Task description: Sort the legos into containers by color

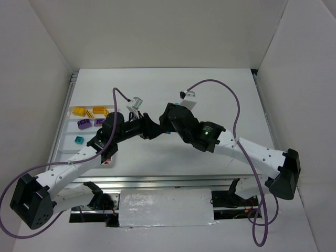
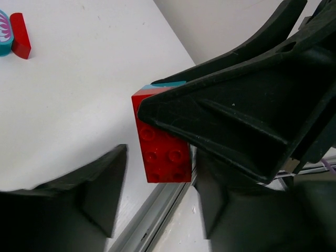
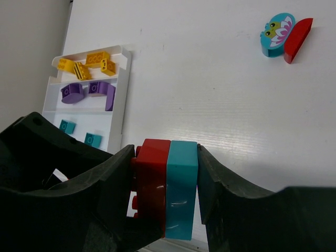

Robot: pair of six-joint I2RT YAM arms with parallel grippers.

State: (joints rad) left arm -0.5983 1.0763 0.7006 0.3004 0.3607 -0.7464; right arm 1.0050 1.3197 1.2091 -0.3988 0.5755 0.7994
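The right tool (image 3: 167, 157) is closed on a red-and-teal pair (image 3: 167, 199) of bricks that are stuck together. One finger presses the red brick (image 3: 152, 178) and the other finger presses the teal brick (image 3: 182, 178). The pair is lifted above the desk (image 3: 210, 94), near the middle, to the right of the white tray (image 3: 122, 105).

The left tool (image 2: 163, 173) faces the right one. Its jaws stand on both sides of the red brick, and a small gap shows between one finger (image 2: 100, 194) and the brick, so this tool is not gripping it. On the other side I cannot tell if the finger touches.

The tray lies at the left side of the desk. Its farthest row holds the yellow bricks (image 3: 89, 62), the next row holds the purple bricks (image 3: 89, 90), and the row after it holds two small teal bricks (image 3: 79, 133).

On the desk, far and to the right, a rounded teal brick with a frog print (image 3: 276, 34) lies touching a rounded red brick (image 3: 297, 39), well apart from the tray.
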